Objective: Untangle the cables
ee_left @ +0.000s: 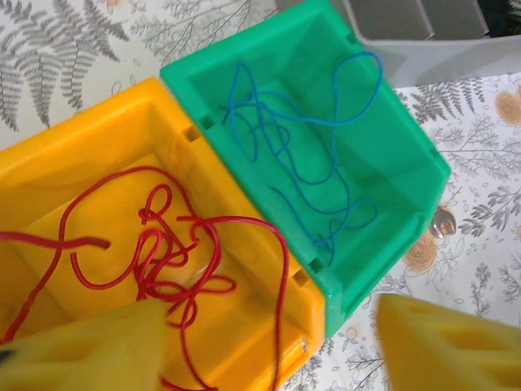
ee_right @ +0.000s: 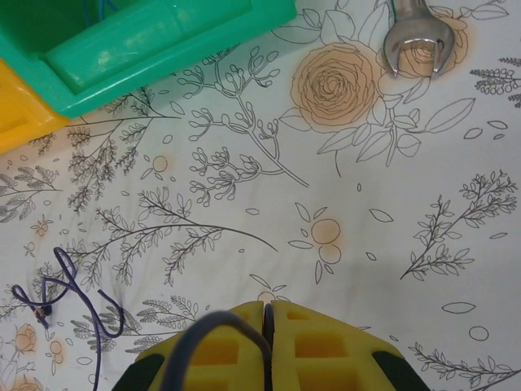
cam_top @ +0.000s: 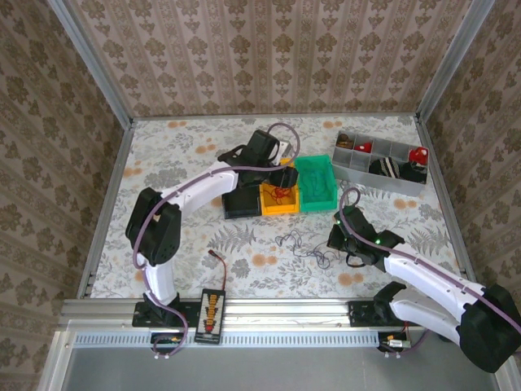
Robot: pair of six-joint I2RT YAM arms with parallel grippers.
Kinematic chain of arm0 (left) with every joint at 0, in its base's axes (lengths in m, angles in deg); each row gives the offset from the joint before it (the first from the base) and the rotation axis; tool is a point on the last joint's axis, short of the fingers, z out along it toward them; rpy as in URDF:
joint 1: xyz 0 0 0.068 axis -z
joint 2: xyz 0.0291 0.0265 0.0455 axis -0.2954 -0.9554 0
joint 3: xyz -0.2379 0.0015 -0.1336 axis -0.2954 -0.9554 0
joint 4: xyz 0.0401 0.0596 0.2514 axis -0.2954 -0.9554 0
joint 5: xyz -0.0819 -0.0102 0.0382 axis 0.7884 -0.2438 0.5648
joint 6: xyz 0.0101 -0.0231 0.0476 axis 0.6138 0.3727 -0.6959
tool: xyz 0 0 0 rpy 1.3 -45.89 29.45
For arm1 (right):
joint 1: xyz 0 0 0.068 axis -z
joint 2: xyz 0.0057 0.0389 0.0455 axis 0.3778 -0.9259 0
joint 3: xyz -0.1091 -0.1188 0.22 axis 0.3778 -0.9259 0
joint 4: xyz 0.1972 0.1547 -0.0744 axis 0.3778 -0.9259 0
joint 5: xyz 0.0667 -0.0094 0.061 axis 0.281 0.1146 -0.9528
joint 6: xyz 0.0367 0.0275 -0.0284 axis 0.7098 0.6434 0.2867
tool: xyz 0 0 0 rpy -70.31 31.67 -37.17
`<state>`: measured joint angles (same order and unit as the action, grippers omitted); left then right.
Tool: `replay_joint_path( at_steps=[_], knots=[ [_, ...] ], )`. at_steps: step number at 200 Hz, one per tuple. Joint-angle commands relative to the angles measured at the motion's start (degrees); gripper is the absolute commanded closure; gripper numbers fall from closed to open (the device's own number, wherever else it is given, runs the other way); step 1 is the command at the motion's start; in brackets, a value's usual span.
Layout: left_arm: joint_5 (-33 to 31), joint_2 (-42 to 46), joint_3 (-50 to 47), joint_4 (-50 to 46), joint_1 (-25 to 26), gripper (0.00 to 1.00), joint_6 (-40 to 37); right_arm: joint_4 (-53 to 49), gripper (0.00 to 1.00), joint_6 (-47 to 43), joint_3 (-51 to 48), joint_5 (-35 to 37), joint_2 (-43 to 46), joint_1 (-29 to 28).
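Left fingers (ee_left: 89, 350) are standing wide apart, released and gripping nothing, and are hovering over the yellow bin (ee_left: 49, 171). The red cable (ee_left: 163, 252) is lying loose inside that bin, bunching at the lower left of the left wrist view. Its loops are running down toward the lower-left finger; can't tell if they're touching it. The other finger is sitting at the lower right, over the floral surface (ee_left: 480, 244) and well apart from the red cable. The blue cable (ee_left: 277, 155) is lying in the green bin (ee_left: 407, 138), which is touching the yellow bin, and is clear of both fingers.

Right fingers (ee_right: 309, 350) are clenched together at the bottom centre of the right wrist view, with a dark strand of cable gripped between them. The purple cable (cam_top: 305, 247) is lying tangled on the surface, below the bins in the top view. In the right wrist view its loose loops are at the lower left, and a strand of it is held in the clenched fingers. A wrench (ee_right: 419, 41) is lying at the upper right, well apart.
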<state>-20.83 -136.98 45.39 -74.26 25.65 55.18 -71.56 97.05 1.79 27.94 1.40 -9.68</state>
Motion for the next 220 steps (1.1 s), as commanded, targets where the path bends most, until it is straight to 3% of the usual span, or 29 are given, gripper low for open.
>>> replay_joint_path(
  at_steps=[1,30,67,92,139,162,220],
  knots=[
    [-1.5,1.39,5.08,0.05,1.32,0.23,-2.42,-0.91,1.0,-1.15,1.89,0.04,0.23,0.15],
    [0.15,5.01,5.44,2.36,2.6,0.22,-1.83,0.29,1.0,-2.76,2.76,-2.46,-0.98,0.0],
    [10.6,11.11,-4.19,1.55,4.0,0.24,-6.26,1.25,1.0,-5.5,4.43,-3.96,-0.84,-0.33],
    [13.31,12.81,-11.7,-2.4,6.94,0.26,-10.49,0.55,1.0,-4.83,5.11,-2.77,-2.5,0.09],
    [8.05,8.51,-15.41,-9.97,13.66,0.28,-15.19,1.28,1.0,-3.04,4.97,-2.85,-4.32,0.39],
    [7.39,7.04,-16.89,-7.97,16.48,0.26,-16.64,0.53,1.0,-2.83,4.75,-2.68,-3.76,1.32],
    [6.77,0.08,-14.33,-4.25,18.03,0.3,-20.39,1.94,1.0,-1.61,4.98,-12.41,-5.6,8.59]
  ],
)
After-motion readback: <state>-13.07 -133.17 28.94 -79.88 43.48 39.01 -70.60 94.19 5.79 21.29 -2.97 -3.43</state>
